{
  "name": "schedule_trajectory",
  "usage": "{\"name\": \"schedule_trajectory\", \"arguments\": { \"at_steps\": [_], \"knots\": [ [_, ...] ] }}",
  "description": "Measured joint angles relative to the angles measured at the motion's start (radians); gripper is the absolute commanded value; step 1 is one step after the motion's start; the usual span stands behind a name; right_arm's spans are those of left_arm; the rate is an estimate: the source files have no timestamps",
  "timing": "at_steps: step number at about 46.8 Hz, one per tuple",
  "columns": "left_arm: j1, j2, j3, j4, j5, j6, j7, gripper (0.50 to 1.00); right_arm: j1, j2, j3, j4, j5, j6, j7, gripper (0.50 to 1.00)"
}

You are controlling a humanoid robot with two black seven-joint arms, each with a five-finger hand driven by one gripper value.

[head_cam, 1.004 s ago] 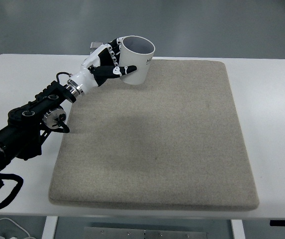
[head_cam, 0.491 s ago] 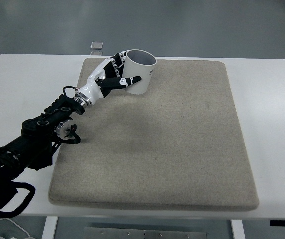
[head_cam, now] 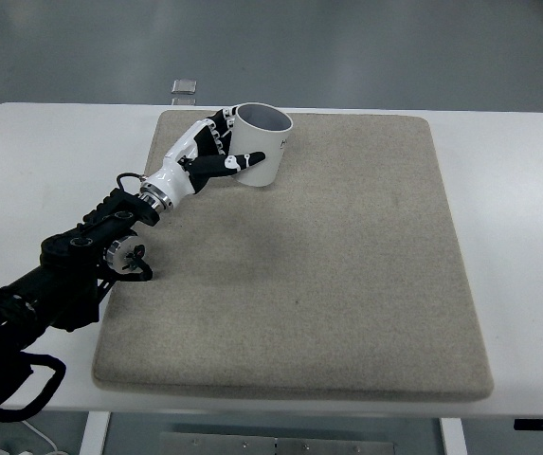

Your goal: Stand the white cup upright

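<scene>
Beige mat (head_cam: 328,265) on white table (head_cam: 44,161)

White cup (head_cam: 262,142): dark print on its outer wall, beside the rim on the side away from the fingers (head_cam: 216,135); too small and partly turned away to read.

The cup (head_cam: 260,144) is white with small dark print on its side, and the mat (head_cam: 299,256) is speckled beige. The left hand (head_cam: 205,156) is white with black joints on a black arm (head_cam: 72,265); the table (head_cam: 44,161) is plain white.
</scene>
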Motion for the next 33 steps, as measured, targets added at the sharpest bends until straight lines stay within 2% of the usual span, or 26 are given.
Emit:
{"name": "schedule_trajectory", "arguments": {
  "at_steps": [5,6,8,11,14,19,33],
  "knots": [
    [0.0,0.0,0.002,0.0,0.0,0.001,0.0,0.756,0.0,0.0,0.0,0.0,0.0,0.0,0.0,0.93],
    [0.0,0.0,0.003,0.0,0.0,0.001,0.0,0.778,0.0,0.0,0.0,0.0,0.0,0.0,0.0,0.93],
    [0.0,0.0,0.003,0.0,0.0,0.002,0.0,0.857,0.0,0.0,0.001,0.0,0.0,0.0,0.0,0.93],
    [0.002,0.0,0.003,0.0,0.0,0.002,0.0,0.891,0.0,0.0,0.001,0.0,0.0,0.0,0.0,0.93],
    [0.002,0.0,0.003,0.0,0.0,0.002,0.0,0.971,0.0,0.0,0.001,0.0,0.0,0.0,0.0,0.93],
    [0.002,0.0,0.003,0.0,0.0,0.002,0.0,0.992,0.0,0.0,0.001,0.0,0.0,0.0,0.0,0.93],
    [0.0,0.0,0.006,-0.001,0.002,0.002,0.0,0.992,-0.003,0.0,0.001,0.0,0.0,-0.006,0.0,0.93]
  ]
}}
